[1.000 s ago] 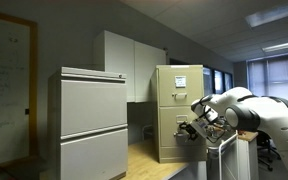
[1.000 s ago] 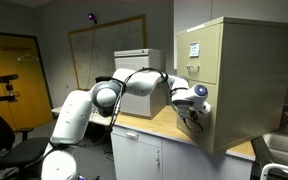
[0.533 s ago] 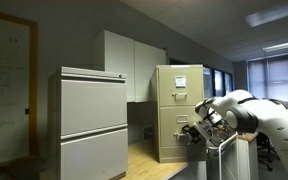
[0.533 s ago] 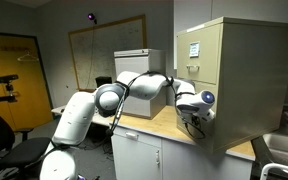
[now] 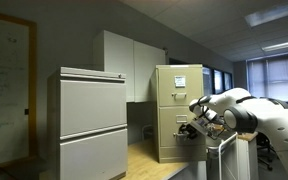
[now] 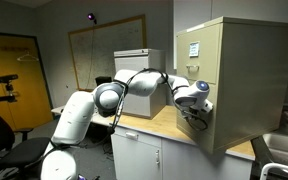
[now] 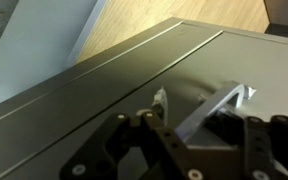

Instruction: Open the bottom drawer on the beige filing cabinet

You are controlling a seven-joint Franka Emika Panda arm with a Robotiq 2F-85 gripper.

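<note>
Cabinets: two; beige filing cabinet (image 5: 179,100) at the fingers, grey cabinet (image 5: 89,120) well apart from them.
Bottom drawer (image 7: 104,95): one, directly ahead of the fingers, front closed, contents hidden.
Handle (image 7: 222,103): one, silver, just ahead, between the fingers.
Gripper (image 7: 196,150): fingers (image 7: 252,135) spread, one on each side of the handle; contact cannot be told.
</note>
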